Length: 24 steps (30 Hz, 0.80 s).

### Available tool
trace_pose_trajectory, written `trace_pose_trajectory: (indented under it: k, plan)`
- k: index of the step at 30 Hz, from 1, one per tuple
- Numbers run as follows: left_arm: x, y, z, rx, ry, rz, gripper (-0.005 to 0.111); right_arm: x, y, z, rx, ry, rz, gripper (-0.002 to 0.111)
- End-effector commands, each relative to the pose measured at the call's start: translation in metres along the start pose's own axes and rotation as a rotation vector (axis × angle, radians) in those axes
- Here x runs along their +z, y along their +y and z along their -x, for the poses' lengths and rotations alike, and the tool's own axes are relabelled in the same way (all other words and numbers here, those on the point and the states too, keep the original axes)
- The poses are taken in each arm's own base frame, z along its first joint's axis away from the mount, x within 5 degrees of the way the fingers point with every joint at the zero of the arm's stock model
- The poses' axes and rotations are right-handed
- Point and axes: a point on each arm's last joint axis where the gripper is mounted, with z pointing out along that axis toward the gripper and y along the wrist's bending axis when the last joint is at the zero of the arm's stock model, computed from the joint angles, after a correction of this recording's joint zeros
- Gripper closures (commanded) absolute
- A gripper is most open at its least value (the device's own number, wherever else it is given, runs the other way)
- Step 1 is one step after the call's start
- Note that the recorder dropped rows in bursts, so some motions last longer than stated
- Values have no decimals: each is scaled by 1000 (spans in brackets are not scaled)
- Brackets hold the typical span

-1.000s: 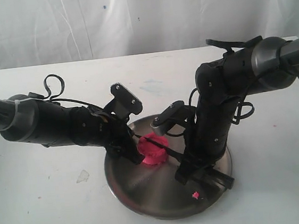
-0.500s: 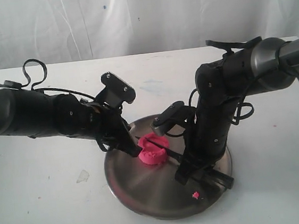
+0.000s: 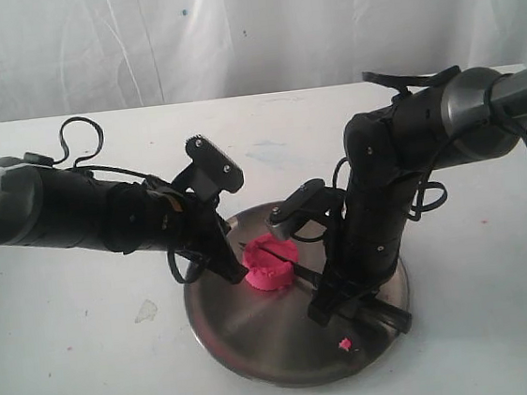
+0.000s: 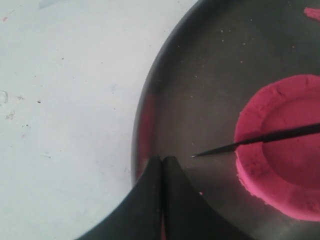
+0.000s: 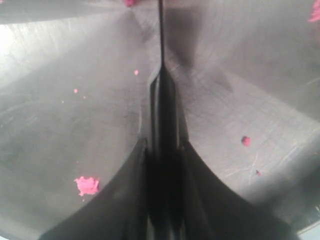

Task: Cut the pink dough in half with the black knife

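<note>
Found the pink dough on the steel plate, a little off the plate's middle toward the left arm's side. Logged it as one round puck with a raised rim and a sunken top. Noted the black knife laid across that top from rim to rim, with its point reaching past the dough's edge over bare metal. Cannot tell how deep the blade sits.

Checked the left wrist view: same dough, same thin blade crossing it, same plate.

Found the right gripper low over the plate, just beside the dough. Confirmed by its wrist view a firm grasp on the knife at the handle, with the blade pointing straight away over the plate.

Found the left gripper clenched, fingers pressed together, tips a little above the plate near the knife point, close to the dough but apart from it.

Noted pink crumbs on the plate by the right gripper, more in the right wrist view. Noted a white table under the plate.
</note>
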Motion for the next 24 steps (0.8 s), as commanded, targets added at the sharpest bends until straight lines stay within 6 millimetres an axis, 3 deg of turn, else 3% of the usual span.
trace_pose_trajectory:
  k: [1, 15, 24]
  plan:
    - [0, -2, -4, -9, 23, -13, 107, 9, -1, -2, 12, 14, 4, 108]
    - [2, 0, -2, -71, -4, 7, 107, 9, -1, -2, 13, 14, 6, 108]
    - [23, -4, -16, -44, 6, 16, 107, 9, 1, -4, 19, 37, 21, 108]
